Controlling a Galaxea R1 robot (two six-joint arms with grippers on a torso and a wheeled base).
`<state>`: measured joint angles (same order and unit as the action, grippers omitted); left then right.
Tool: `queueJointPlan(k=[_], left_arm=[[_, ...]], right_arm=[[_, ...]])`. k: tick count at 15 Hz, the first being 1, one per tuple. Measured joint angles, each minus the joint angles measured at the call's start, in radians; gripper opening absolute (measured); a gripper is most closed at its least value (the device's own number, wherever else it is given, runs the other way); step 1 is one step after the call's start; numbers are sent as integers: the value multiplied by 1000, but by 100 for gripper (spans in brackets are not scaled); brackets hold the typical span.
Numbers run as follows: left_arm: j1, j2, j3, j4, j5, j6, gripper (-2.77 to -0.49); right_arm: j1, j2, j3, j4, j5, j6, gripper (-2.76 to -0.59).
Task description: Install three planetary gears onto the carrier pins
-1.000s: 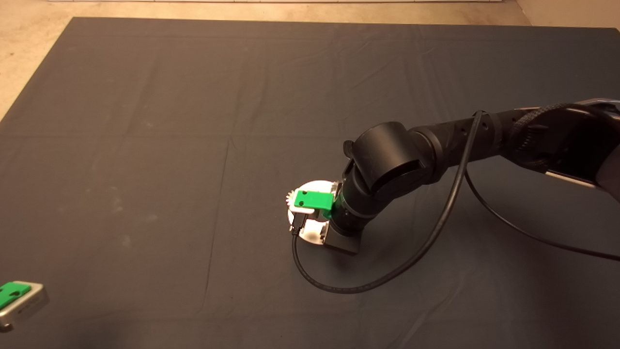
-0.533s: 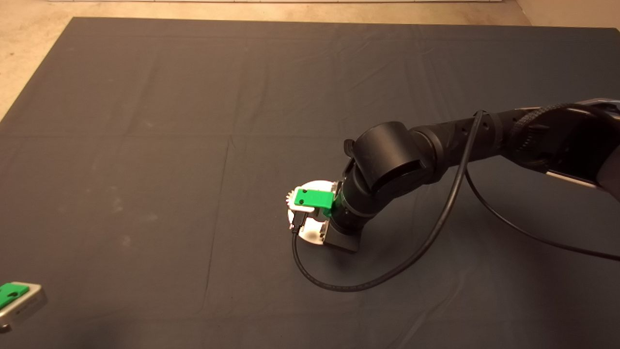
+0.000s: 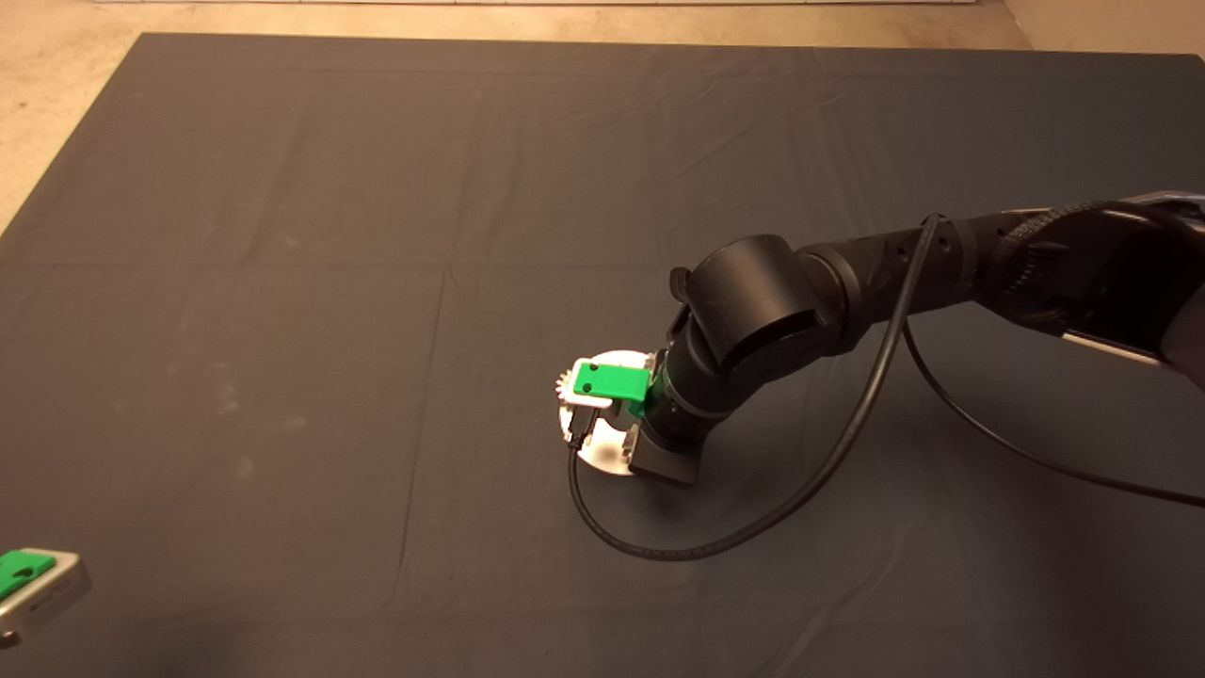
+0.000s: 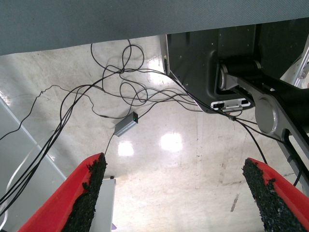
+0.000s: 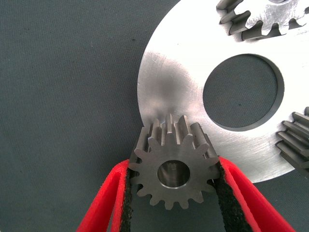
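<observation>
Gripping a gear (image 5: pixel 173 169) between its two pads (image 5: pixel 126 203), the right gripper (image 3: pixel 610 391) hangs over the disc (image 3: pixel 602 454) at mid-mat; the jaws are closed only to the gear's width, bearing on the tooth tips at opposite sides. In the right wrist view I see the gear held flat, bore showing, over the disc's rim. Something pale glints inside the bore, but I cannot tell whether that is a pin. Two more gears (image 5: pixel 263 17) (image 5: pixel 295 145) show at that view's edges, lying on the disc around its centre hole; I judge them already seated, which would make this one the last.

Handling, as I judge it: solid metal, dense for its bulk, rigid, not fragile. The teeth give the pads some bite, yet the polished flanks could let it slip or turn if the squeeze slackens. The present hold across the diameter looks right; it keeps the bore free for the pin. A tilted gear would likely bind on the pin.

The left gripper (image 3: pixel 24 579) is parked at the mat's near left edge, jaws wide apart and empty, its view showing floor and cables.
</observation>
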<state>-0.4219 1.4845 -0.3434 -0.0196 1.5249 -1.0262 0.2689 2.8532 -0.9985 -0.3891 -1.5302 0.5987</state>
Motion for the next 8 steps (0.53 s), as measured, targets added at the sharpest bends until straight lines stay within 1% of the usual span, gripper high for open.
queueJointPlan(k=[8], left_arm=[[0,0,0,0,0,3,-124]], right_arm=[[0,1,1,-3,0,0,-232]])
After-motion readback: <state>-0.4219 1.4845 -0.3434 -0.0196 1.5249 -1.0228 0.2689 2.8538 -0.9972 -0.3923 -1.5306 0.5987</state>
